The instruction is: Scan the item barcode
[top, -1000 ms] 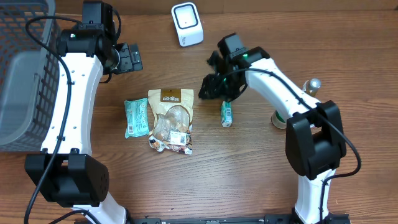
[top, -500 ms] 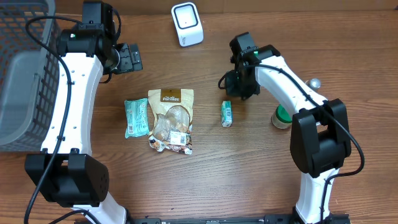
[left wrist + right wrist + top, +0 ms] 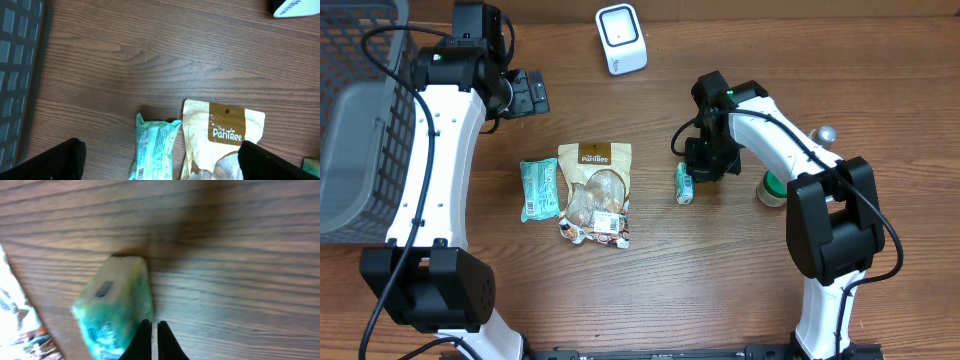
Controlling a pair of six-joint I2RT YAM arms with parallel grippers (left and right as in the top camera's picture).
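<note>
Nothing is being scanned yet, by my reading: every item is lying on the table and none is facing the white scanner (image 3: 621,38). Low in the centre of the overhead frame, the snack bag (image 3: 595,192) is lying flat, with a teal packet (image 3: 539,188) just beside it on the left. Right of centre, the small green packet (image 3: 684,184), seemingly the item being gone after, is resting on the wood. The right gripper (image 3: 151,330) is pinching its fingers together on nothing, right at the packet's edge. Lifting, carrying and presenting the barcode are all remaining. Toward the upper left, the left gripper (image 3: 525,93) is hanging spread wide and empty. The scanner is sitting at top centre. The bag is showing "The PanTree"; the other packets' print is coming out too blurred to read.
</note>
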